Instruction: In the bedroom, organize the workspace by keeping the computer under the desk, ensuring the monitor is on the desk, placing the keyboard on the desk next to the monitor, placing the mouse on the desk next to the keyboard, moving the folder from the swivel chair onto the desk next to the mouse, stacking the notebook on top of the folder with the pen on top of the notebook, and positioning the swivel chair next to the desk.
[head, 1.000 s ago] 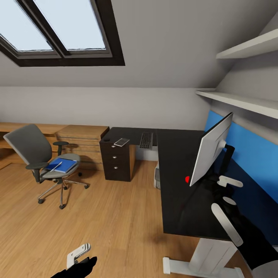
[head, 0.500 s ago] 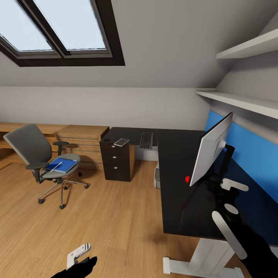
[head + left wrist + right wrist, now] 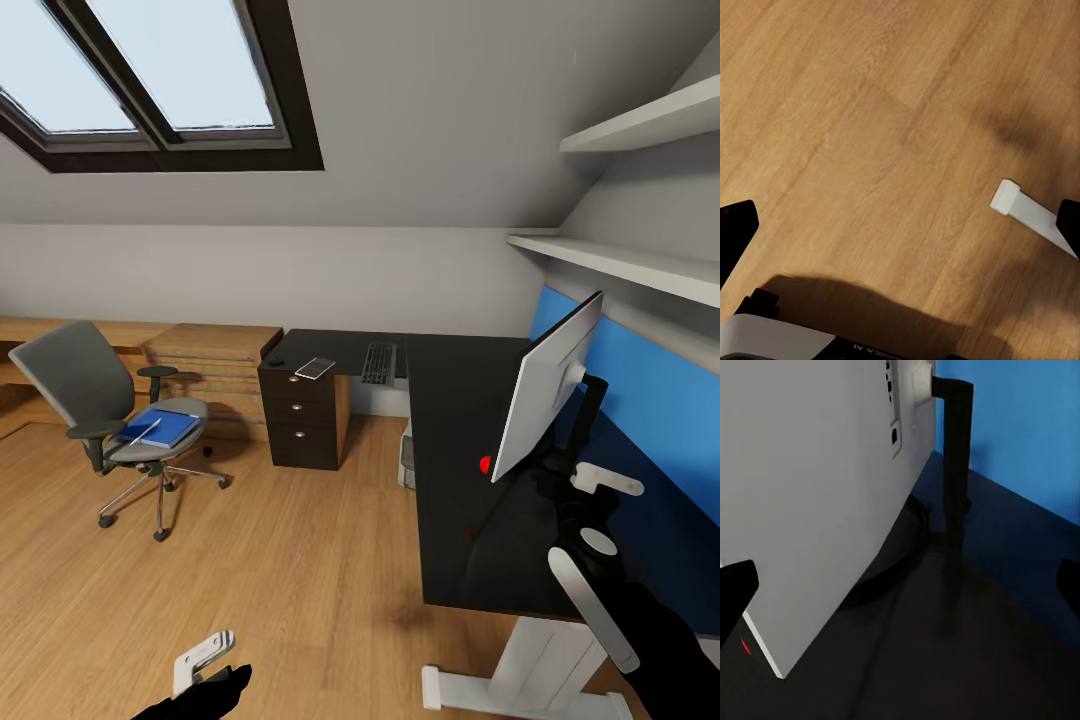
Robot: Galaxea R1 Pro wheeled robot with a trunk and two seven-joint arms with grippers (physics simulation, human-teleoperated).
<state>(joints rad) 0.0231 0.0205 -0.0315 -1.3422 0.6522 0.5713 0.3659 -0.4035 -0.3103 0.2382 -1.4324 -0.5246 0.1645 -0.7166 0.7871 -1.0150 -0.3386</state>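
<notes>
Wood floor (image 3: 250, 560) covers an attic room with a sloped ceiling, one skylight (image 3: 150, 70) and two white shelves (image 3: 640, 260) on the right wall above a blue panel (image 3: 650, 390). One black L-shaped surface (image 3: 460, 480) stands on a white leg (image 3: 530, 670), with one drawer unit (image 3: 300, 420) that has three silver knobs. Low wooden cabinets (image 3: 220, 370) run along the far wall.

One monitor (image 3: 545, 400) stands on the surface, its silver-white back to the camera, on a black stand (image 3: 954, 450); a red dot (image 3: 486, 464) shows at its lower corner. One keyboard (image 3: 379, 363) lies at the far part of the surface, and a small flat pale thing (image 3: 315, 368) lies on the drawer end. One computer (image 3: 406, 455) is partly seen under the surface. One chair (image 3: 110, 420) stands on the floor, well apart from the surface; on its seat lies one folder (image 3: 165, 428) with a pen (image 3: 143, 432) across it.

The right gripper (image 3: 590, 495) is just beside the monitor stand, fingers apart and holding nothing. The left gripper (image 3: 205, 655) hangs low over the floor, fingers also apart and empty. No writing can be read.
</notes>
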